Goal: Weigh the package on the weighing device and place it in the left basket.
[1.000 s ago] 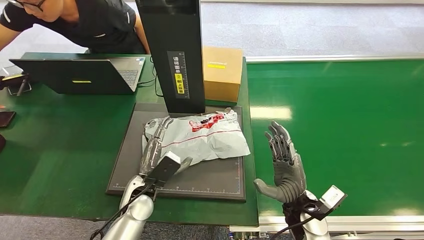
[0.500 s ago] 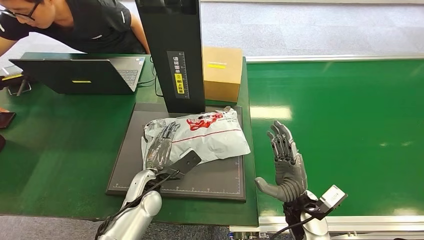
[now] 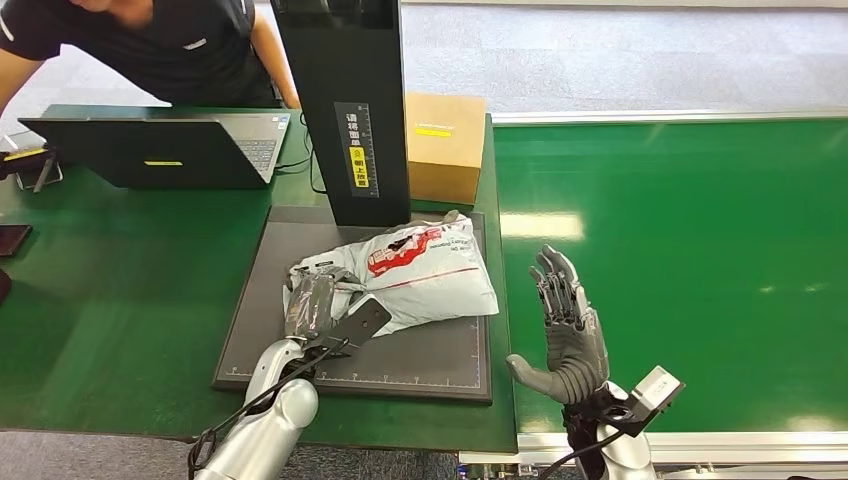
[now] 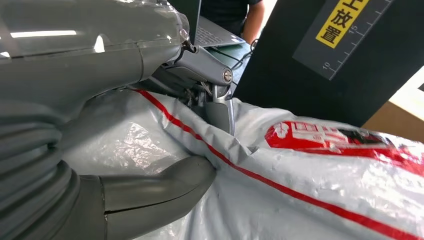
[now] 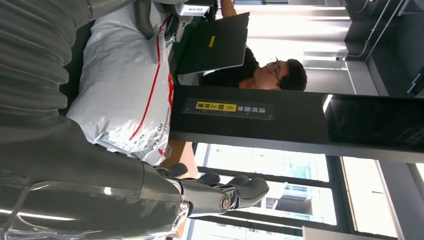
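The grey plastic package (image 3: 425,268) with red print lies on the dark weighing plate (image 3: 410,352), in front of the black column. My left hand (image 3: 312,302) grips the package's left end, and the film is bunched under its fingers. The left wrist view shows the thumb (image 4: 155,186) and fingers pinching a fold of the package (image 4: 320,190). My right hand (image 3: 568,325) stands upright and open at the near edge of the green belt, right of the plate, holding nothing. From the right wrist, the package (image 5: 125,85) is seen past my right hand (image 5: 105,172).
The black scale column (image 3: 345,110) rises behind the plate, with a cardboard box (image 3: 443,145) beside it. A laptop (image 3: 150,150) sits at the back left, and a person (image 3: 150,45) leans over it. The green conveyor belt (image 3: 680,260) spreads to the right.
My left hand has curled its fingers around the package's left end, bunching it and pulling it a little out of shape. The right hand has hardly moved. The person has leaned back.
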